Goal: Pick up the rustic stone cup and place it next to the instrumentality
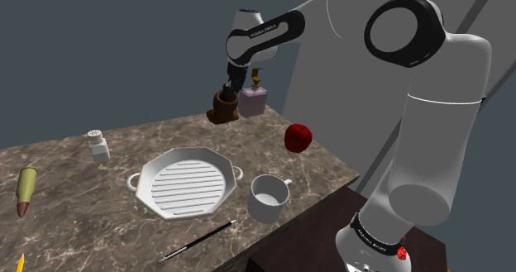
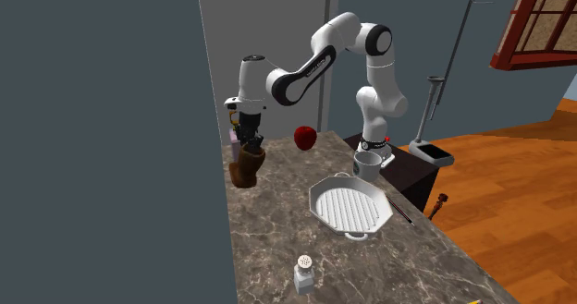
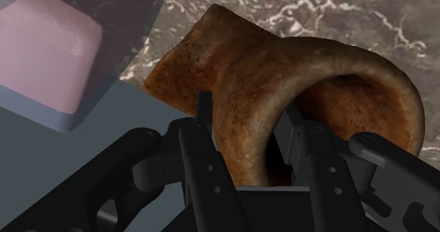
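gripper (image 3: 245,119) clamping brown cup (image 3: 331,75) rim, nr bottle (image 1: 254,101)

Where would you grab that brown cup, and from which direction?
By its rim wall, from above. The brown cup is upright with its wide mouth up, so one finger fits inside and one outside, as the gripper clasps it now. A pinkish bottle close beside it crowds a sideways approach.
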Motion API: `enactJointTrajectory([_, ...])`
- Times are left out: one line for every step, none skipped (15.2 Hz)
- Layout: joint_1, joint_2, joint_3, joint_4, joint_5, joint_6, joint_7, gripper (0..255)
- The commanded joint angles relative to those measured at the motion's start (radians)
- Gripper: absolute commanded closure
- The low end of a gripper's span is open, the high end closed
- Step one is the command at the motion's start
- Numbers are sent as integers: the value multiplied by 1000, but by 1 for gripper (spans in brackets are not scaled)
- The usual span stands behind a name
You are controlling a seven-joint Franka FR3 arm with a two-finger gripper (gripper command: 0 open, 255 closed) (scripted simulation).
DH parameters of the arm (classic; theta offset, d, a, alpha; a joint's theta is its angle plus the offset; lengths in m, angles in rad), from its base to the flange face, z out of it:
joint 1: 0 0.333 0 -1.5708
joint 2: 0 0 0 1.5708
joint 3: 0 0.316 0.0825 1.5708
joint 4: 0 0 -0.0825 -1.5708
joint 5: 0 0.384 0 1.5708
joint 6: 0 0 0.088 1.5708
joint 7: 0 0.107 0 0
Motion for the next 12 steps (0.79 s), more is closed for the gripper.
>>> enactJointTrajectory([0, -9, 0, 11, -1, -19, 0, 255])
enactJointTrajectory([1, -13, 0, 18, -1, -30, 0, 255])
enactJointTrajectory([1, -18, -1, 25, -2, -42, 0, 255])
enactJointTrajectory([1, -22, -1, 33, -2, -54, 0, 255])
enactJointTrajectory([1, -27, -1, 41, -3, -67, 0, 255])
enactJointTrajectory([1, -31, -1, 49, -3, -79, 0, 255])
enactJointTrajectory([1, -35, -1, 57, -3, -91, 0, 255])
enactJointTrajectory([1, -38, -1, 66, -4, -103, 0, 255])
enactJointTrajectory([1, -42, -1, 74, -4, -115, 0, 255])
enactJointTrajectory([2, -45, -2, 83, -4, -128, -1, 255])
enactJointTrajectory([2, -48, -2, 93, -5, -140, -1, 255])
enactJointTrajectory([2, -51, -2, 102, -5, -153, -1, 255])
